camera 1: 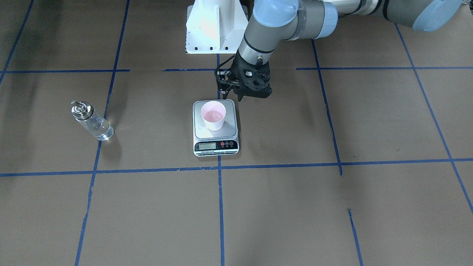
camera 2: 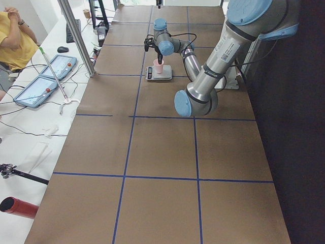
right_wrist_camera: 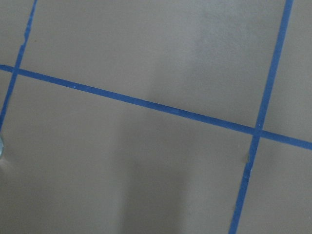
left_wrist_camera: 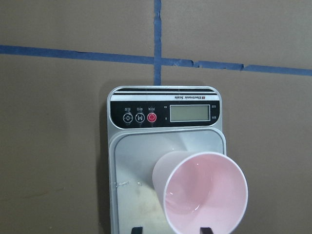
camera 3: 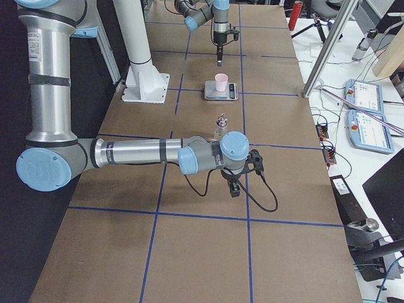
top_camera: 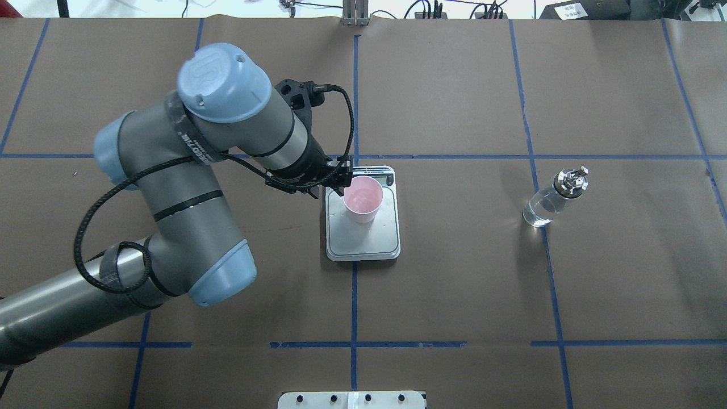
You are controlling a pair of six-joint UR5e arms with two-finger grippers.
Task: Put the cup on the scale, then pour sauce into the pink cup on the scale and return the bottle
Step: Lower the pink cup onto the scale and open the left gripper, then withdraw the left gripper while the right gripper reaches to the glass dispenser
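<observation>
The left jaws stood released, their two fingertips [left_wrist_camera: 137,229] spread apart and holding nothing, hanging just off the scale's edge on the robot's left, above and clear of the pink paper cup [camera 1: 213,115]. The cup stood upright on the silver platform of the kitchen scale [camera 1: 231,125], whose display faced away from the robot. Well apart on the robot's right, the glass bottle [top_camera: 546,204] with its silver pour spout stood upright on the brown bench [camera 1: 295,203]. The right jaws hung low over the bench past the bottle; they were released.
</observation>
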